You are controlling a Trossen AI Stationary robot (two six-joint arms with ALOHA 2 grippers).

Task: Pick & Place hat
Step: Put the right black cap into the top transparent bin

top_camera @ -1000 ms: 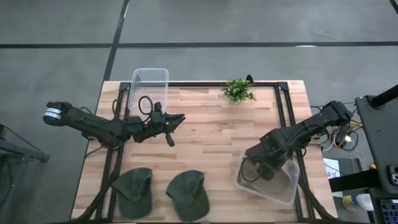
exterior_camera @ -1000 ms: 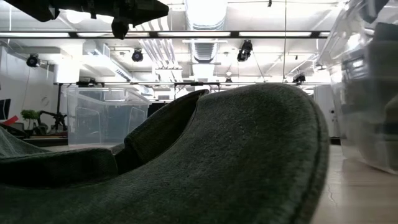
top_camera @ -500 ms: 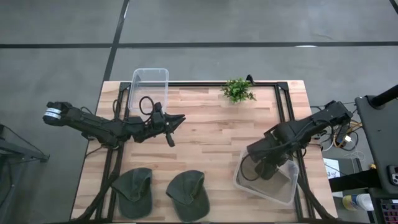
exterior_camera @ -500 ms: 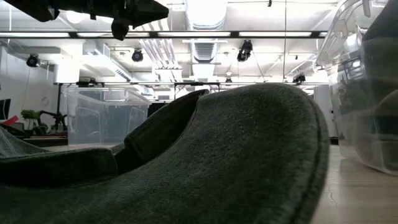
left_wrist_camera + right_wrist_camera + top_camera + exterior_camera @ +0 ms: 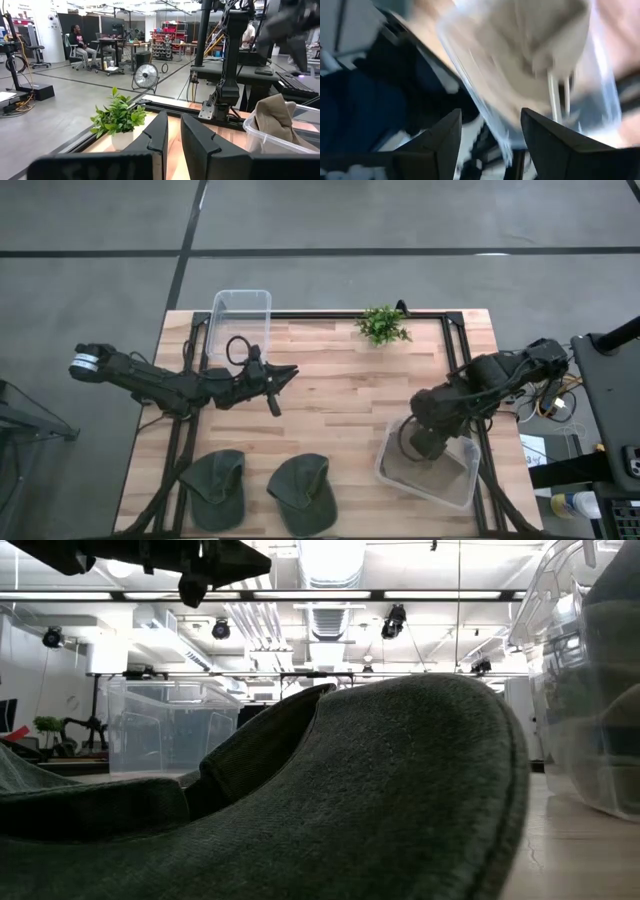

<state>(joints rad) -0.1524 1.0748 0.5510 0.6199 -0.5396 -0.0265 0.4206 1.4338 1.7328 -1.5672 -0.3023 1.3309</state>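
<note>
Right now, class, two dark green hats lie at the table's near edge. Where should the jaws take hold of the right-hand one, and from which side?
Probably the right-hand hat is best pinched at its flat brim, coming straight down from above. It lies flat on the table, apart from the other hat, and the thin brim suits narrow jaws better than the rounded crown.

We see two slim arms built of dark, near-black segments joined by rounded housings. The left arm carries a pale grey cylindrical cap with a bluish ring at its outer end, and a thin black cable loops up in a small arc near its wrist. The left gripper ends in two flat, matte black fingers with stepped, angular inner faces. The right arm looks bulkier around its wrist, with loose wiring near its base. The right gripper has the same dark, wedge-shaped fingers with bevelled edges.
</note>
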